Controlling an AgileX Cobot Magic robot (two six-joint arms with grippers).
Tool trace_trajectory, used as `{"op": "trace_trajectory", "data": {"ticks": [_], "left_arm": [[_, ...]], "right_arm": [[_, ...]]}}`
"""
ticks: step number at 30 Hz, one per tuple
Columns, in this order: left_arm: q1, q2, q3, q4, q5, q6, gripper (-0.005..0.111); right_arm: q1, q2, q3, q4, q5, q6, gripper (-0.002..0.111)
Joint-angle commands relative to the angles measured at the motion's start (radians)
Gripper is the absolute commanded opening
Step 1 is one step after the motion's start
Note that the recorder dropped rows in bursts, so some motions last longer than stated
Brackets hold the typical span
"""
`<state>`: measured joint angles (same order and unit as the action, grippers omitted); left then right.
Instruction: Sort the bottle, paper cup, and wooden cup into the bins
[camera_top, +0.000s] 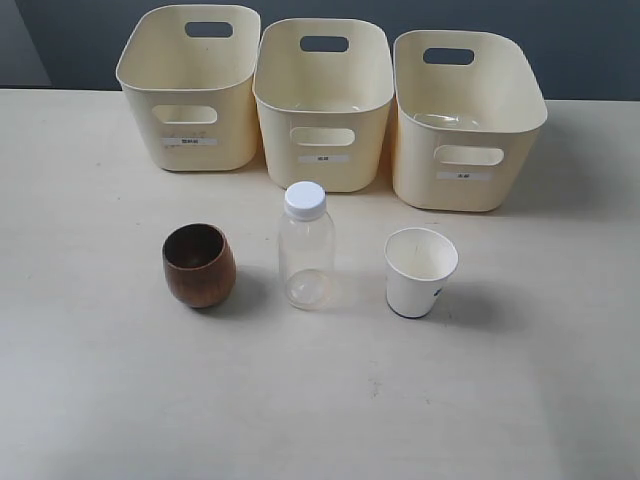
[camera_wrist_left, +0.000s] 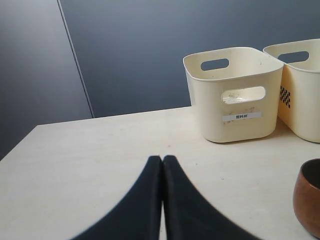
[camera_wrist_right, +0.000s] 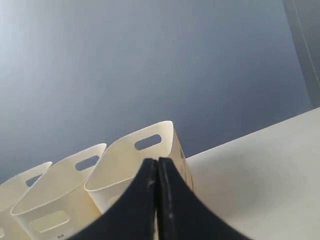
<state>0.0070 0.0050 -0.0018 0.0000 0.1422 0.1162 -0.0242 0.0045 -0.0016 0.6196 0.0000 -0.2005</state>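
Note:
On the table stand, in a row, the dark-brown wooden cup (camera_top: 199, 264), the clear bottle (camera_top: 306, 246) with its white cap, and the white paper cup (camera_top: 420, 271). Behind them are three cream bins: left bin (camera_top: 190, 88), middle bin (camera_top: 323, 105), right bin (camera_top: 466, 120). No arm shows in the exterior view. My left gripper (camera_wrist_left: 162, 159) is shut and empty, raised over the table, with the wooden cup (camera_wrist_left: 307, 200) off to one side and the left bin (camera_wrist_left: 233, 95) beyond. My right gripper (camera_wrist_right: 157, 162) is shut and empty, raised, pointing toward the bins (camera_wrist_right: 135, 167).
A dark grey wall (camera_top: 90, 30) rises behind the pale table (camera_top: 320, 400). The middle bin's side (camera_wrist_left: 300, 90) carries a small checkered mark.

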Motion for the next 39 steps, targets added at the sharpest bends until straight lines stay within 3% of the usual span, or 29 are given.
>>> {"op": "trace_trajectory", "data": {"ticks": [1, 5, 11, 17, 21, 26, 29, 33, 39], "left_arm": [[0.000, -0.005, 0.002, 0.000, -0.007, -0.002, 0.000], [0.000, -0.005, 0.002, 0.000, -0.007, -0.002, 0.000], [0.000, -0.005, 0.002, 0.000, -0.007, -0.002, 0.000], [0.000, -0.005, 0.002, 0.000, -0.007, -0.002, 0.000], [0.000, -0.005, 0.002, 0.000, -0.007, -0.002, 0.000], [0.000, -0.005, 0.002, 0.000, -0.007, -0.002, 0.000], [0.000, -0.005, 0.002, 0.000, -0.007, -0.002, 0.000], [0.000, -0.005, 0.002, 0.000, -0.007, -0.002, 0.000], [0.000, -0.005, 0.002, 0.000, -0.007, -0.002, 0.000]], "right_arm": [[-0.005, -0.005, 0.002, 0.099, -0.059, 0.024, -0.001], [-0.005, -0.005, -0.044, 0.059, -0.066, 0.024, -0.001], [-0.005, 0.008, -0.248, 0.023, -0.100, 0.024, -0.001], [-0.003, 0.279, -0.571, -0.203, 0.152, -0.007, -0.001], [0.025, 0.455, -0.733, -0.130, 0.301, -0.203, -0.001], [0.095, 0.675, -0.906, 0.264, 0.584, -0.778, -0.001], [0.137, 0.823, -0.996, 0.425, 0.799, -0.973, -0.001], [0.167, 0.987, -1.027, 0.189, 0.875, -0.969, -0.001], [0.276, 1.240, -1.033, 0.112, 0.956, -0.947, -0.001]]}}
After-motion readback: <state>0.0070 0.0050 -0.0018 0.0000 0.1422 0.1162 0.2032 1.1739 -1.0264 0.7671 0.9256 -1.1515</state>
